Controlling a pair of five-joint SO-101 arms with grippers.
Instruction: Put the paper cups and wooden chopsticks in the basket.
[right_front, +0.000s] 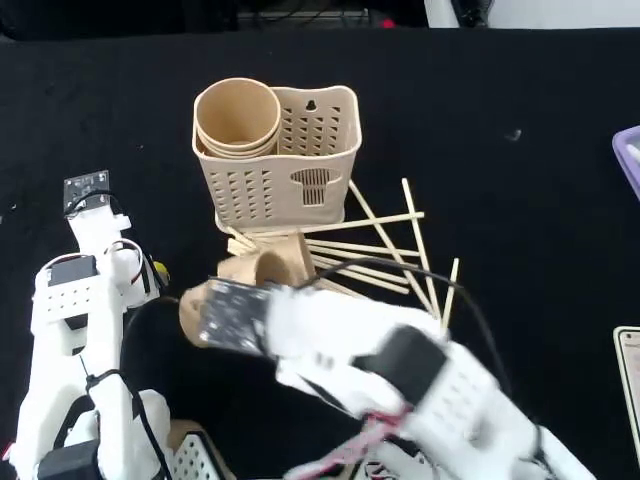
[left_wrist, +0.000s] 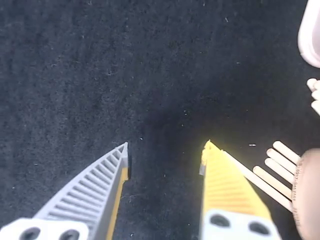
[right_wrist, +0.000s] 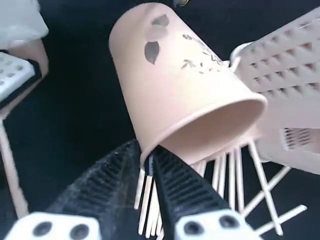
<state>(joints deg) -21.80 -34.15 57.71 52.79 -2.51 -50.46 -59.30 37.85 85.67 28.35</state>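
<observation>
Right arm: its fingers (right_wrist: 149, 156) are pinched narrow on the rim wall of one paper cup (right_wrist: 185, 85). That cup is tilted on its side. Its mouth faces the fingers and its base points away from them. It sits over the fanned wooden chopsticks (right_front: 380, 255), which lie on the desk (right_front: 540, 200) in front of the basket (right_front: 270, 190), and several sticks pass beneath the cup.

Basket: upright, just beside the held cup on its mouth side and beyond it from the right fingers. A stack of cups (right_front: 238, 115) already stands in one compartment. The other compartment appears empty, as far as can be seen.

Left arm: its fingers (left_wrist: 166, 150) are partly open over bare desk and hold nothing. A few chopstick ends lie off to one side of them.

Assessment: the cups are partly stowed and no chopstick is in the basket yet. The right arm is the nearer and already has the cup. The coming move depends on the cup's long axis, which must be brought from lying to upright, base down, as it is carried the short way up over the basket wall. Risk: a one-sided rim pinch may let the cup swing or slip
</observation>
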